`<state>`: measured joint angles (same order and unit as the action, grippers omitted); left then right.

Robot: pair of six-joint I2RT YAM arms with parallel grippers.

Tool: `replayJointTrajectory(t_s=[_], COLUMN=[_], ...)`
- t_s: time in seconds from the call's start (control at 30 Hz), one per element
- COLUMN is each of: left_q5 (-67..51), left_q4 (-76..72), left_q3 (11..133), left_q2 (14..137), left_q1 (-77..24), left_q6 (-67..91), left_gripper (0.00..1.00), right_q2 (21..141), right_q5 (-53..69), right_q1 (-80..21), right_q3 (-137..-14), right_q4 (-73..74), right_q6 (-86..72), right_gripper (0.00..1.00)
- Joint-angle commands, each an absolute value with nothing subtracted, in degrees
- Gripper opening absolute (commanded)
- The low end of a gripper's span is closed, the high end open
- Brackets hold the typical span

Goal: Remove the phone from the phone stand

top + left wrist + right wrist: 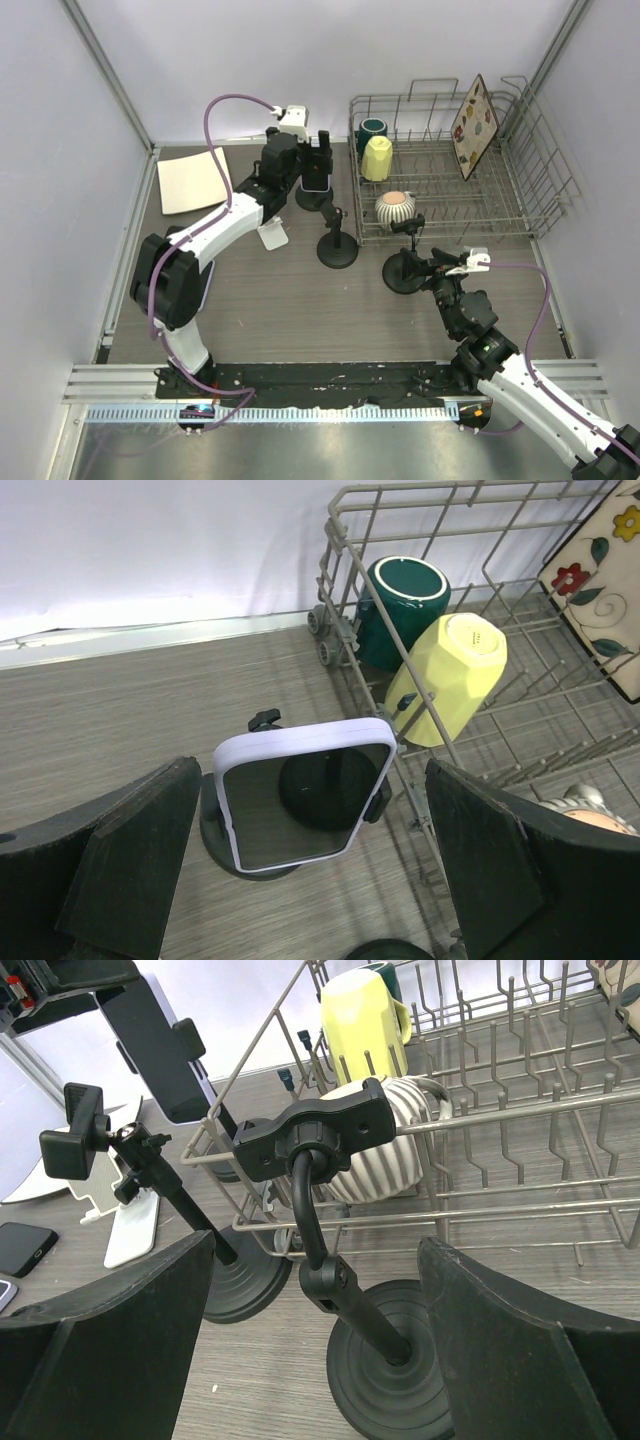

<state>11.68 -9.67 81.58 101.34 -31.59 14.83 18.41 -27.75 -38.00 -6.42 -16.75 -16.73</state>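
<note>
Your left gripper gapes wide above the phone, apparently clamped in its stand, near the desk's far edge; right gripper likewise wide.

no writing, label, brand, number or sign can be read in any view: the phone at the far side of the desk shows only a dark blank screen, and the plate in the rack bears painted flowers and leaves, no letters.
</note>
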Motion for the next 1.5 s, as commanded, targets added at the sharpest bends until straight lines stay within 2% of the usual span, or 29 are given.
replayJointTrajectory(t_s=[0.0,0.3,0.6,0.93,1.0,1.03,1.13,1.17,1.23,1.27,1.33,1.37,1.47], left_q5=[15.3,17.1,25.8,27.6,27.5,27.4,26.8,26.5,25.7,25.5,25.1,25.0,25.5], left_q4=[-12.5,-12.4,-12.3,-12.2,-12.4,-12.5,-12.5,-12.4,-12.4,-12.4,-12.6,-12.7,-13.1], left_q3=[82.6,85.3,87.1,89.0,89.2,89.3,89.1,89.1,88.7,88.5,88.2,88.2,88.4], left_q2=[100.0,104.3,107.7,110.0,110.0,110.0,109.4,108.8,107.9,107.4,105.9,105.5,103.6], left_q1=[-31.8,-33.0,-34.4,-34.7,-34.7,-34.7,-34.8,-34.8,-34.8,-34.8,-34.7,-34.7,-34.7], left_q6=[14.9,13.0,12.7,14.6,15.1,15.2,15.8,15.9,16.1,16.1,16.1,15.7,13.8], left_gripper=[1.00,1.00,1.00,1.00,0.97,0.94,0.80,0.72,0.64,0.55,0.45,0.35,0.24], right_q2=[18.6,19.4,20.1,20.3,20.2,20.2,20.0,20.0,19.8,19.7,19.7,19.7,19.6], right_q5=[-27.3,-27.2,-27.0,-26.7,-26.6,-26.6,-26.6,-26.6,-26.7,-26.7,-26.7,-26.8,-26.6], right_q1=[-37.8,-37.8,-37.8,-37.9,-37.8,-37.8,-37.7,-37.7,-37.8,-37.9,-37.8,-37.8,-37.8], right_q3=[-7.7,-7.6,-7.7,-7.6,-7.7,-7.7,-7.7,-7.6,-7.6,-7.7,-7.7,-7.6,-7.8], right_q4=[-19.5,-19.9,-20.1,-20.2,-20.2,-20.2,-20.1,-20.0,-20.0,-20.0,-20.0,-20.0,-19.9], right_q6=[-16.6,-16.7,-16.7,-16.6,-16.6,-16.6,-16.5,-16.3,-16.4,-16.4,-16.3,-16.3,-16.1], right_gripper=[0.88,0.88,0.88,0.87,0.87,0.87,0.87,0.87,0.87,0.87,0.87,0.87,0.87])
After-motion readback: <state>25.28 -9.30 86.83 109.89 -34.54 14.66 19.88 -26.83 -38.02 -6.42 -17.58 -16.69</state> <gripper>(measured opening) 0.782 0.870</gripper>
